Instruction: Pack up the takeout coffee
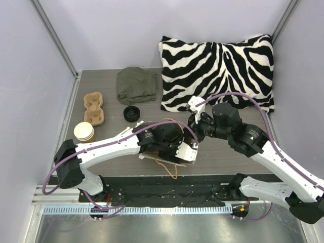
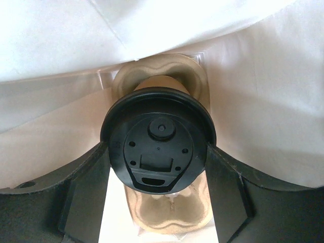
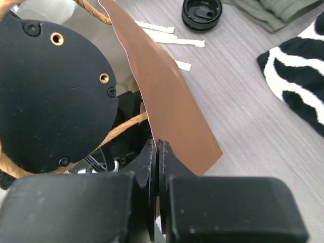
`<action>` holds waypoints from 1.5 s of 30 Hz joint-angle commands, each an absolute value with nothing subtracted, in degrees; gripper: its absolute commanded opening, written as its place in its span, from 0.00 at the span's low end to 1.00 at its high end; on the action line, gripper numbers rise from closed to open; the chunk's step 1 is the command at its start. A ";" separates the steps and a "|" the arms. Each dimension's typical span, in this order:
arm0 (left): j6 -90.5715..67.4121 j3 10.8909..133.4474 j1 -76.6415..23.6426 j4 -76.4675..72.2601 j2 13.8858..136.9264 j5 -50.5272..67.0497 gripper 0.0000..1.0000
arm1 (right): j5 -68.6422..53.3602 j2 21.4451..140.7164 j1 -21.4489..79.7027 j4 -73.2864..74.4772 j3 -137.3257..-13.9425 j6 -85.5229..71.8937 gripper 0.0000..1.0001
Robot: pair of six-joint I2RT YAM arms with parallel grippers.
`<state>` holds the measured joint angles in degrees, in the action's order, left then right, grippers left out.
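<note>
Holding the takeout coffee [image 2: 159, 147] (black-lidded) is the left hand [image 2: 159, 174].

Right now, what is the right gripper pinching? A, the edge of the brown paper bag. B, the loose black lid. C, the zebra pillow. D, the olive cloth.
A: in the right wrist view, the right gripper is shut on the edge of the brown paper bag, while the loose black lid lies well apart from it.

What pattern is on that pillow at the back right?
The pillow has black-and-white zebra stripes; the top view shows it best.
</note>
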<state>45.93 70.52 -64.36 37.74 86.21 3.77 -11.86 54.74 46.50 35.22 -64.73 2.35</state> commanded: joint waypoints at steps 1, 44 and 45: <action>47.45 71.99 -63.98 42.19 87.62 3.78 0.00 | -19.94 54.23 46.85 32.08 -68.03 -2.02 0.01; 46.32 69.43 -57.74 35.51 91.76 14.68 0.45 | -20.74 57.57 43.51 30.76 -66.71 1.14 0.01; 46.06 69.61 -57.74 35.42 91.58 14.68 0.47 | -20.66 57.92 43.59 30.67 -66.71 1.32 0.01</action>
